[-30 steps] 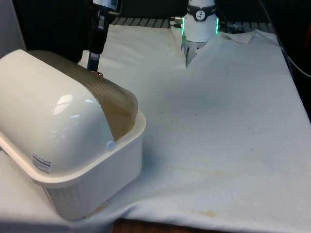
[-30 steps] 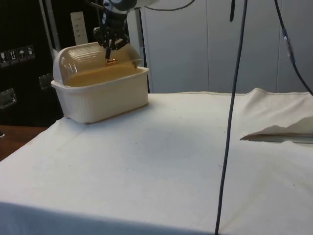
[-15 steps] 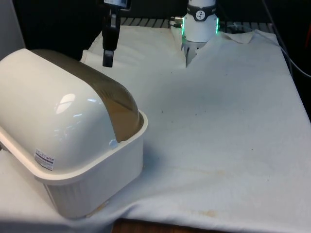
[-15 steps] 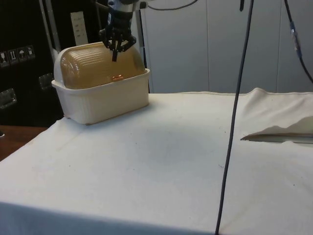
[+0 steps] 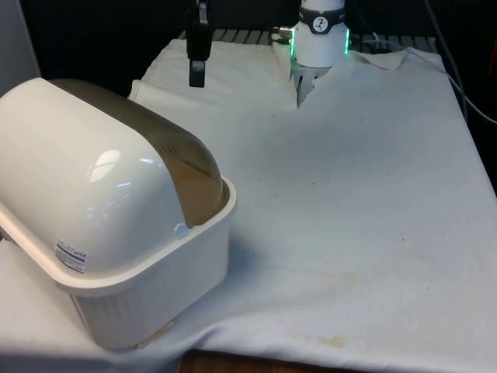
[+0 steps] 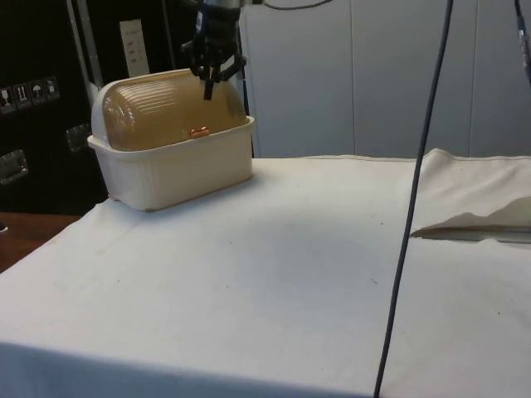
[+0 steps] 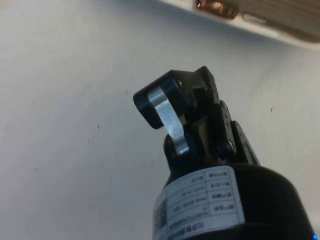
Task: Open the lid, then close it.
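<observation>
The cream bread box (image 5: pixel 116 233) stands at one corner of the tabletop (image 5: pixel 349 194), on the near edge at the front view's left, with its ribbed base resting on the white cloth (image 6: pixel 274 282). Its amber translucent lid (image 6: pixel 178 112) is rolled fully down, the lower edge meeting the rim of the base, and the small copper-coloured handle (image 6: pixel 199 131) sits just above that rim on the side facing the middle of the tabletop. In the front view the box turns its rounded cream back to the camera, with the tinted lid (image 5: pixel 186 167) curving away over the top. The end effector (image 6: pixel 212 76) hangs in the air above and just beside the lid, apart from it and touching nothing; in the front view it (image 5: pixel 197 74) shows over the cloth towards the far edge, clear of the box. In the wrist view its two fingers (image 7: pixel 167 117) lie pressed together with no gap between them and nothing held, the cloth beneath them and the copper handle (image 7: pixel 216 8) with the edge of the lid beyond the fingertips.
</observation>
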`<action>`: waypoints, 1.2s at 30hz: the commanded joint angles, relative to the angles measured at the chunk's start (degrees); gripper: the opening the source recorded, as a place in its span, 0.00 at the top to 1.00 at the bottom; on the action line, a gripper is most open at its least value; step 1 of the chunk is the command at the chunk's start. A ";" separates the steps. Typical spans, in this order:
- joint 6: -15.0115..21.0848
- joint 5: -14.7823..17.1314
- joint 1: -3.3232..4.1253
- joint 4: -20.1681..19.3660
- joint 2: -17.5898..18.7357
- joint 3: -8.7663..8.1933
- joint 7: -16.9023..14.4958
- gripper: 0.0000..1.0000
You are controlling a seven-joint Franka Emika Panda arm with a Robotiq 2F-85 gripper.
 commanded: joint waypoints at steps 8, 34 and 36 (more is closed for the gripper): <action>-1.72 -0.57 0.23 -4.64 -4.87 0.46 0.52 1.00; -11.17 -0.46 0.00 -14.67 -17.13 1.83 0.23 1.00; -12.09 -0.40 -0.06 -15.18 -17.76 1.83 0.11 1.00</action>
